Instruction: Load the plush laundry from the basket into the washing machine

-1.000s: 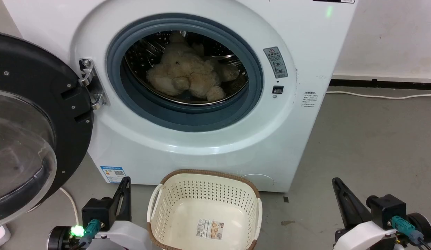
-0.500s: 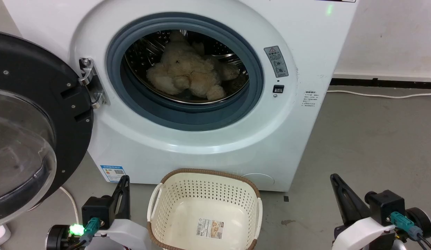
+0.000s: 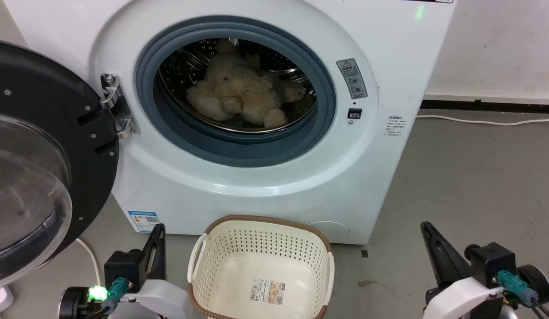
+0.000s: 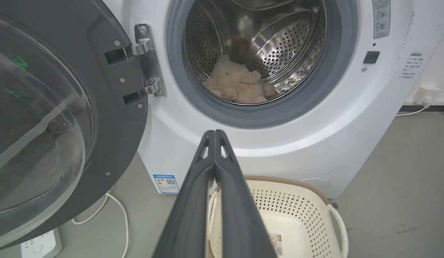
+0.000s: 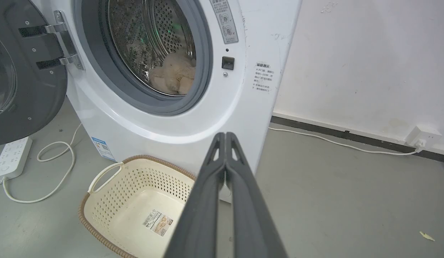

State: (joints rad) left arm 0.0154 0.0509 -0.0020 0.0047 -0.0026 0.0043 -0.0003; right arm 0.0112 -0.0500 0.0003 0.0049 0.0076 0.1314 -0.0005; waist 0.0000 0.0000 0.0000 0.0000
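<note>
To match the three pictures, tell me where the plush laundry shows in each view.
Head view: plush laundry, upper centre, inside the washing machine.
Left wrist view: plush laundry, upper centre.
Right wrist view: plush laundry, upper left of centre.
Shared landmark: the steel door hinge, left of it in every view.

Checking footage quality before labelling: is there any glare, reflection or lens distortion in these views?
Head view: sharp and evenly lit, pale reflections on the door glass. Left wrist view: wide-angle bowing of the washer, green glints in the door glass. Right wrist view: green glints on the drum; plush dim inside.
</note>
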